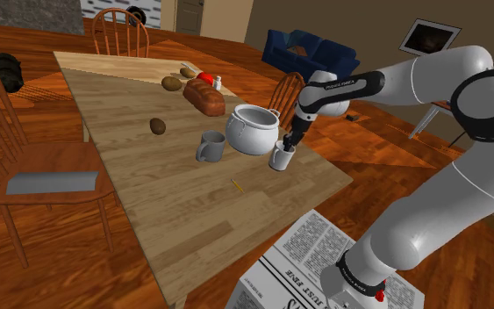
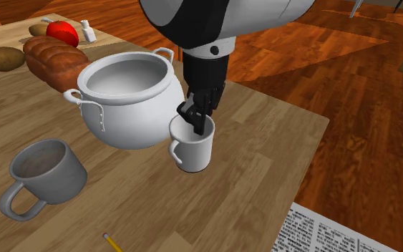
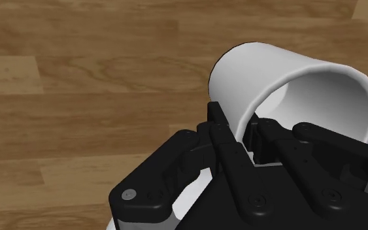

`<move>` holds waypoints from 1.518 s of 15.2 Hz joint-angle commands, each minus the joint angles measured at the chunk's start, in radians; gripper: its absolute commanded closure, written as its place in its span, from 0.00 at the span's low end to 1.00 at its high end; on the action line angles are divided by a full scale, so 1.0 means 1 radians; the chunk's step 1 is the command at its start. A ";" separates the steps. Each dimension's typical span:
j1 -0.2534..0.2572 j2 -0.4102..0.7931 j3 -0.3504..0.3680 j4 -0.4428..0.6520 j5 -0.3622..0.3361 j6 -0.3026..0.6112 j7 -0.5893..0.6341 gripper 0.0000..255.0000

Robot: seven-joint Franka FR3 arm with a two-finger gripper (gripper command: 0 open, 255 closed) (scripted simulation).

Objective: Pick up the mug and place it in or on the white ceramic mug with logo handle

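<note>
The black two-finger gripper [image 2: 196,123] is clamped on the small white mug's [image 2: 198,154] rim; the grey handled mug [image 2: 49,170] stands toward the second exterior view's left

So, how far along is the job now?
Done: the gripper clasps the white mug by its rim. In hand: the lift, since the mug seems to stand on the table. Left: carrying it over and setting it in or on the grey mug.
</note>
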 commanded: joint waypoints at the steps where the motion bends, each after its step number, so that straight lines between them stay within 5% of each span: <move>1: -0.001 -0.014 0.002 0.016 -0.006 -0.030 0.006 1.00; 23: -0.001 -0.108 0.019 0.228 -0.034 -0.330 0.044 1.00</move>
